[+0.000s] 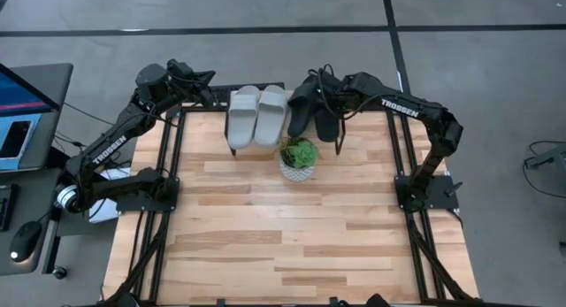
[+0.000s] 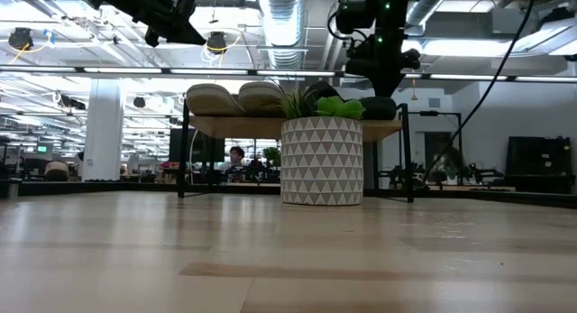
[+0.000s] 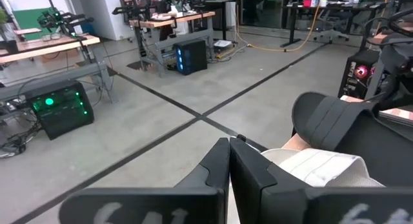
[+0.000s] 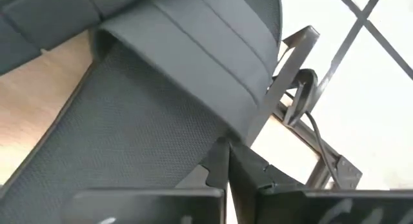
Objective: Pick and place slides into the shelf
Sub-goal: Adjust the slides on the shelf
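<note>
The shelf [image 2: 225,126] stands at the table's far edge. Two light grey slides [image 1: 256,115] lie side by side on its left half and two black slides [image 1: 311,117] on its right half, all soles down on the plank. My right gripper [image 4: 227,164] is shut and slants down over the black slides [image 4: 129,140], its tips close under one strap [image 4: 193,50]. My left gripper [image 3: 229,161] is shut and held level above the shelf's left end, just left of the grey slides [image 3: 316,167], touching nothing. My right gripper's shut fingertips [image 4: 219,156] stand at the black slide's footbed [image 4: 161,153], just below the strap's edge, coming from above at a slant. I cannot tell whether they touch it. The slide lies flat on the shelf plank [image 4: 39,88].
A white patterned pot with a green plant [image 1: 298,159] stands on the table just in front of the shelf's middle. The rest of the wooden table [image 1: 292,245] toward the near edge is bare boards. Black frame rails run along both table sides.
</note>
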